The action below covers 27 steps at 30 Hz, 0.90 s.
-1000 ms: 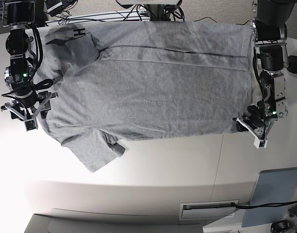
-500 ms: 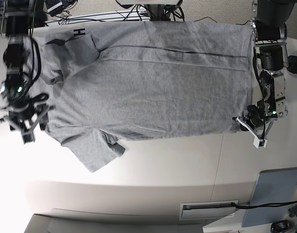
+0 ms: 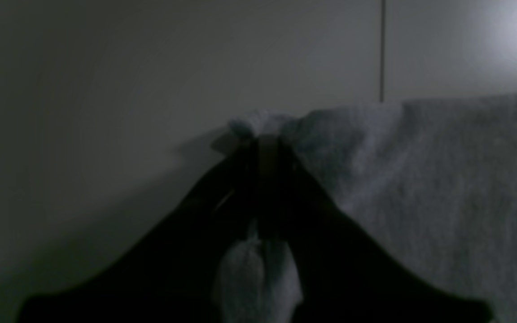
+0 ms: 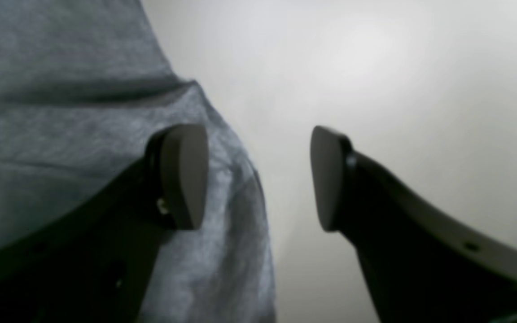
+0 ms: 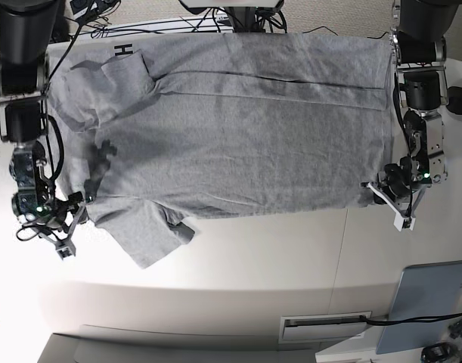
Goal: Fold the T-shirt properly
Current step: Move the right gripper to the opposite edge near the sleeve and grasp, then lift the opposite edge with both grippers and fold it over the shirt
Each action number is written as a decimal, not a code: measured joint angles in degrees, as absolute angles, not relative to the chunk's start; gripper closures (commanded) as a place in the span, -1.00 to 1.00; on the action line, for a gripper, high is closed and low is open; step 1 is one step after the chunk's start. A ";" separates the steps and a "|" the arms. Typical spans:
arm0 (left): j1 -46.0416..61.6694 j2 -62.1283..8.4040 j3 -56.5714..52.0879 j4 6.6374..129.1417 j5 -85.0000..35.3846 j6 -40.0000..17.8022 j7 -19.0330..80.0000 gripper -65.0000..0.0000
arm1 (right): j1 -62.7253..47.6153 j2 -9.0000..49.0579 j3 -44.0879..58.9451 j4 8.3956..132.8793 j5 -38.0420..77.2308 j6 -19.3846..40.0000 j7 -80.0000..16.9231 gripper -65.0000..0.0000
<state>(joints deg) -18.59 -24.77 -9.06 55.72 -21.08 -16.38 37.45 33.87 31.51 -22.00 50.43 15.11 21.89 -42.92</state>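
The heather-grey T-shirt (image 5: 246,128) lies spread flat across the white table (image 5: 253,257), collar side at the view's left, with black lettering (image 5: 123,51) at the far left corner. My left gripper (image 5: 382,193) is shut on the shirt's near hem corner, at the base view's right. In the left wrist view the dark fingers (image 3: 240,188) pinch a bunch of the T-shirt (image 3: 442,179). My right gripper (image 5: 72,221) stands open at the shirt's edge beside the near sleeve (image 5: 144,234). In the right wrist view one pad (image 4: 184,175) is over the T-shirt (image 4: 61,89) and the other over bare table.
A flat blue-grey panel (image 5: 431,306) lies at the near right corner. A white slotted fitting (image 5: 325,327) sits on the front edge. Cables (image 5: 215,19) run behind the shirt's far side. A seam (image 5: 342,249) crosses the tabletop.
The left gripper has shut on the hem corner. The right arm has travelled toward the table's near side along the shirt's collar end to the near sleeve, staying open.
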 measured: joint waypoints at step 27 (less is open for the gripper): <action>-17.23 -24.91 -8.97 63.13 -19.88 -15.44 40.53 1.00 | 36.51 27.18 -28.21 40.66 14.41 15.51 -40.10 1.00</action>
<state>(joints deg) -17.23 -24.91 -8.97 63.13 -19.88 -15.44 40.53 36.51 27.18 -28.21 40.66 14.41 15.51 -40.10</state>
